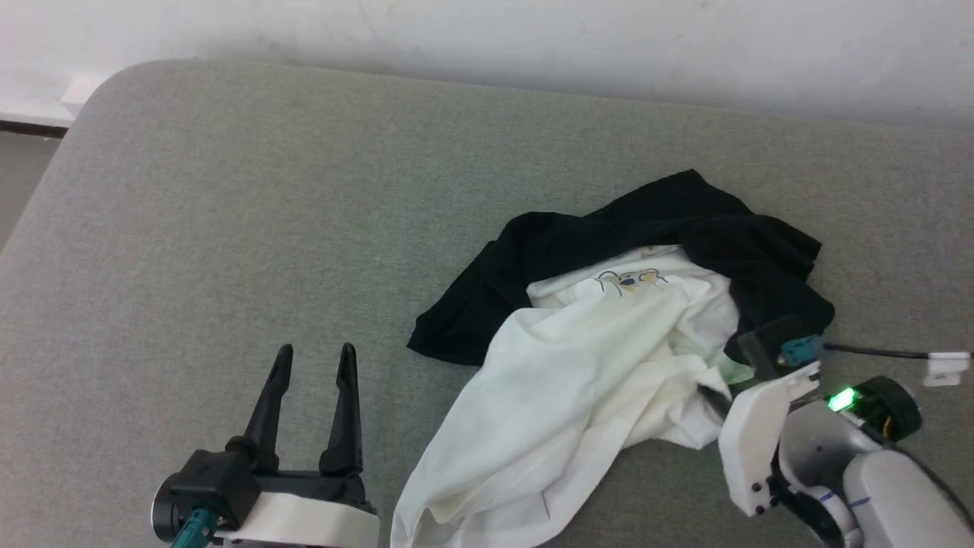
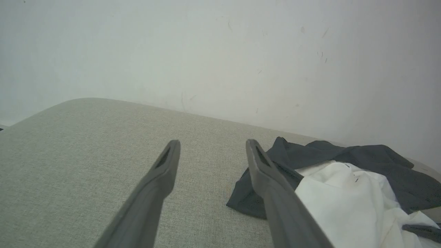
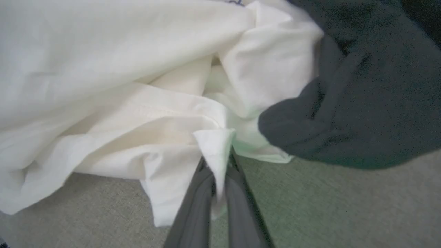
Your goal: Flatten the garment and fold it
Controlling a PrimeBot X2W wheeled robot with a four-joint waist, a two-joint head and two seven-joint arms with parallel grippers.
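Observation:
The garment [image 1: 593, 335] lies crumpled on the grey cushion, cream-white body in front, black sleeves bunched behind and to the right, a small yellow-and-blue print facing up. My right gripper [image 3: 217, 162] is shut on a fold of the white fabric [image 3: 215, 148] at the garment's right edge; in the head view its fingers are hidden under the cloth beside the white wrist [image 1: 761, 434]. My left gripper [image 1: 313, 354] stands open over bare cushion, left of the garment, with nothing between its fingers. The left wrist view shows the garment [image 2: 344, 193] to the right of my left gripper [image 2: 212, 146].
The grey cushion [image 1: 228, 213] is wide and ends at a rounded corner at the far left. A pale wall [image 1: 533, 38] runs along its back edge. A black cable [image 1: 875, 352] trails from the right wrist over the cushion.

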